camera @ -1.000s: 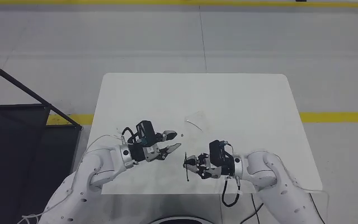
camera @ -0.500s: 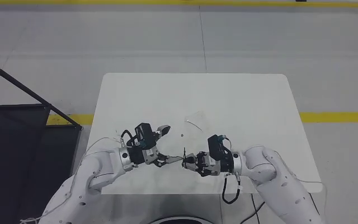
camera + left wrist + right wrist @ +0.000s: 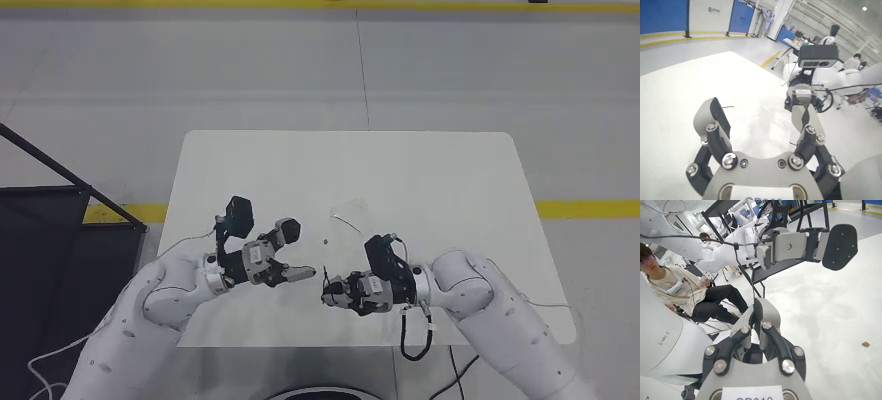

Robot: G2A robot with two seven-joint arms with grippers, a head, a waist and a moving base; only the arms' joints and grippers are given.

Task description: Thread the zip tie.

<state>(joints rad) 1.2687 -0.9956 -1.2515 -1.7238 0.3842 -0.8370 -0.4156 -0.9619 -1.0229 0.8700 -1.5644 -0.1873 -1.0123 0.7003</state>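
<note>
so the right gripper (image 3: 334,293) is pinched shut on the black zip tie (image 3: 324,294), lower middle of the top view, and the left gripper (image 3: 298,250) gapes wide just left of it

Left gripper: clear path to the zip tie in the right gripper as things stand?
Probably yes. The left gripper is open, facing the right gripper, which is shut on the zip tie. Nothing stands in the gap between them, only the table below.

You are holding the left gripper (image 3: 293,251) just left of the right gripper (image 3: 330,293) and its zip tie (image 3: 324,290), above the table (image 3: 450,180); a strand (image 3: 348,222) is lying beyond.
</note>
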